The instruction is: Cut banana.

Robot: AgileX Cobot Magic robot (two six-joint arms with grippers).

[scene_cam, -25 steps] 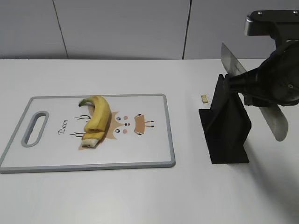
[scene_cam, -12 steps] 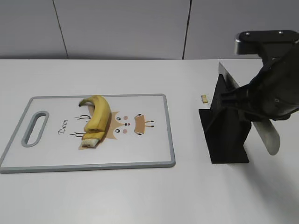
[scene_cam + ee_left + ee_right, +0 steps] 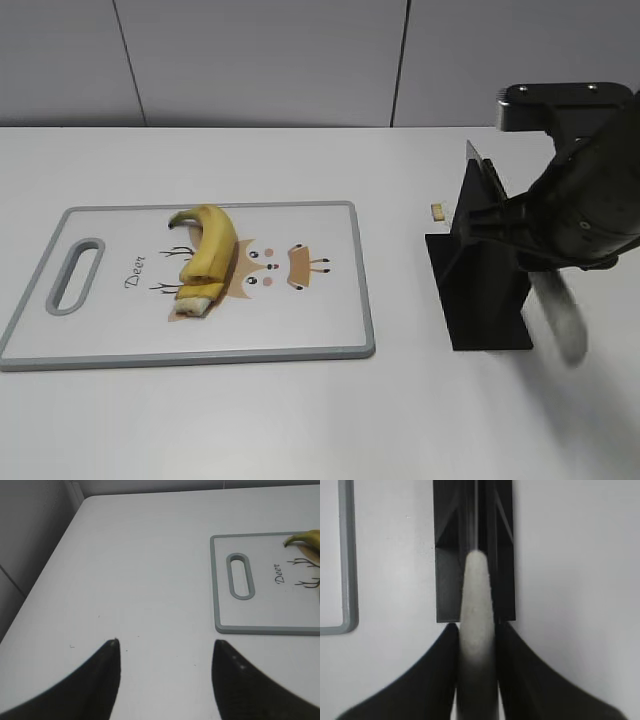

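**Knife held at its stand; banana on the cutting board**

The banana [image 3: 208, 252] is shown lying on the cutting board [image 3: 330, 330], left of the printed deer face, with its dark stem tip toward the far edge and its cut end toward the near edge. A short loose piece [image 3: 194, 306] is seen touching that cut end. In the left wrist view only the stem tip of the banana is visible at the right border, and the left pincer [image 3: 165, 652] is seen with its fingers spread apart above the bare white table [image 3: 150, 555], holding nothing. The right pincer [image 3: 476, 630] is closed on the handle of a knife [image 3: 476, 605], whose handle lies between the two fingers. In the exterior view the blade [image 3: 478, 165] is seen lined up with the slot of the black stand [image 3: 482, 290], right of the board. A small crumb [image 3: 437, 211] lies on the table just beside the stand.
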